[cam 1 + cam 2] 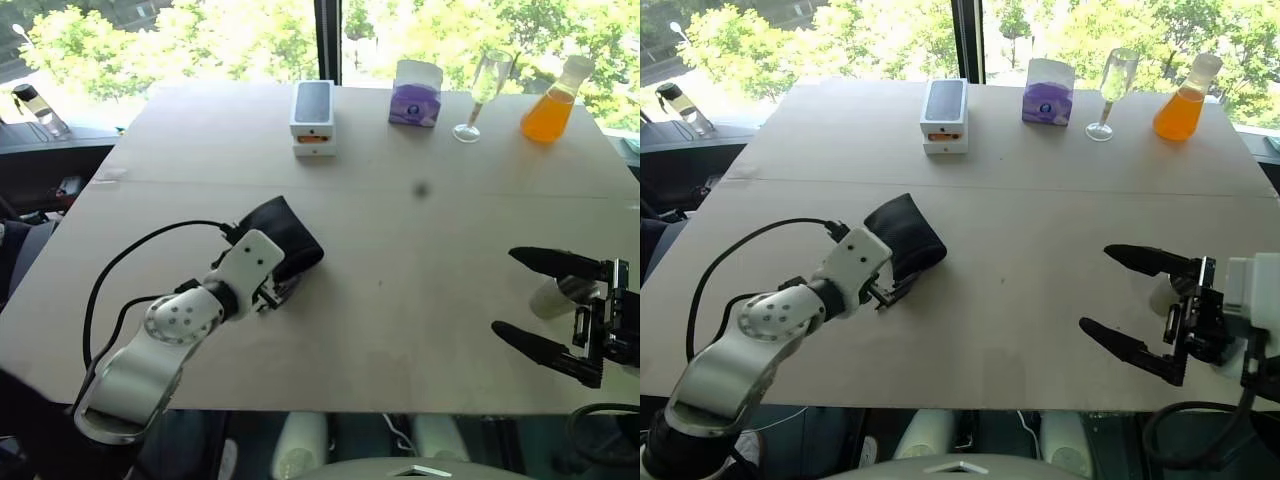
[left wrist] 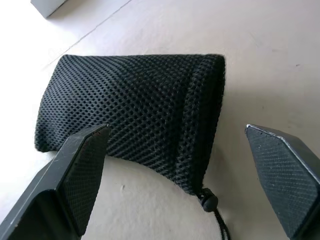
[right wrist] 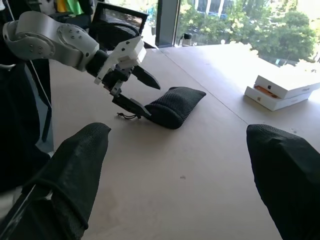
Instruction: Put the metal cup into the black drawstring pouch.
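Both end effectors (image 1: 902,283) (image 1: 1132,312) spread empty, black drawstring pouch (image 1: 906,236) lying flat, corded mouth toward robot.

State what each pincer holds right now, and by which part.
Nothing is held. The left pincer is open around the black drawstring pouch; the right pincer is open and empty.

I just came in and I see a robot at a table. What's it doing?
The robot is getting ready to put a metal cup into a black pouch. The pouch lies on its side on the table, and the left gripper is open right at its drawstring end, not holding it yet. The right gripper is open too, next to the cup near the table's edge. Nothing is picked up so far.
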`<state>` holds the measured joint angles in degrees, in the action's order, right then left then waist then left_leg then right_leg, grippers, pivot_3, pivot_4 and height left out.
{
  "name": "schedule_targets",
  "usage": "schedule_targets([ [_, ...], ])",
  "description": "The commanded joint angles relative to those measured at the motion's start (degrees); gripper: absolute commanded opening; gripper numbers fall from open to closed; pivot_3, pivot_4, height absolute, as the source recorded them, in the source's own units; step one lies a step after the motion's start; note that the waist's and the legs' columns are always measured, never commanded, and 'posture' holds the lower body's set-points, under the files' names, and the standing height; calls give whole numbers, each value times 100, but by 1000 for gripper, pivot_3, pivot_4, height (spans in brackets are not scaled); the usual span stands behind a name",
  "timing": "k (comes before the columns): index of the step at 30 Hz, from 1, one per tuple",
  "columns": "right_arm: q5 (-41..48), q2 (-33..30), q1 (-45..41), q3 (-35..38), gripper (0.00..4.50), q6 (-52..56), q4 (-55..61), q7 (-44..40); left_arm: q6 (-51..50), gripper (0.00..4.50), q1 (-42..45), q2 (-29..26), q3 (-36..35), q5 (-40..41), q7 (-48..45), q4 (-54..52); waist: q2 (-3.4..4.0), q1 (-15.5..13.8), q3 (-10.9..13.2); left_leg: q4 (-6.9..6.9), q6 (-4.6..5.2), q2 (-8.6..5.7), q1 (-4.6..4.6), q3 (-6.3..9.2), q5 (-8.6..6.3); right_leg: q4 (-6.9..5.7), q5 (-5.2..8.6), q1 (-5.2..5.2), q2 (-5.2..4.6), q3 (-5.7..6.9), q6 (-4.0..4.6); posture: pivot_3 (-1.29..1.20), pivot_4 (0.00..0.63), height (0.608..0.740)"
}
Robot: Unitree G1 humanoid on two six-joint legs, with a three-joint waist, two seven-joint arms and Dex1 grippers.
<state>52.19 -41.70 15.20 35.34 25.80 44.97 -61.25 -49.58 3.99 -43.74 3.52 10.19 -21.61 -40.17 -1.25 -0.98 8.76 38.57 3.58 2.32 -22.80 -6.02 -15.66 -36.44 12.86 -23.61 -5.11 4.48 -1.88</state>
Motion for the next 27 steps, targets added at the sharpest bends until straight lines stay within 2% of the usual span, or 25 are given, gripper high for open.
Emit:
schedule_targets([
  [1,-52,-77,33,-99,4500,-239,-71,-112,-118,4486,196,-162,613,-765,367,-272,1,-1,0,-1,0,0,0,0,0,0,0,0,0,0,0,0,150,737],
  [11,4,-303,-79,-217,4500,-285,-175,-37,340,4486,308,-57,1463,-2167,802,10,0,-6,0,0,5,0,-2,1,-3,0,0,-1,-2,-2,1,0,150,737],
  [19,-4,-392,-16,-261,4500,-310,-227,-137,626,4486,-212,232,1343,-2888,1062,-53,1,-4,0,0,22,1,-4,3,-13,1,1,-2,-9,-19,4,0,150,737],
  [27,9,-405,47,-266,4500,-312,-180,-131,597,4486,-69,620,1314,-3197,989,221,1,-34,0,1,23,0,-4,5,-13,0,1,-2,-11,-17,4,0,150,737],
])
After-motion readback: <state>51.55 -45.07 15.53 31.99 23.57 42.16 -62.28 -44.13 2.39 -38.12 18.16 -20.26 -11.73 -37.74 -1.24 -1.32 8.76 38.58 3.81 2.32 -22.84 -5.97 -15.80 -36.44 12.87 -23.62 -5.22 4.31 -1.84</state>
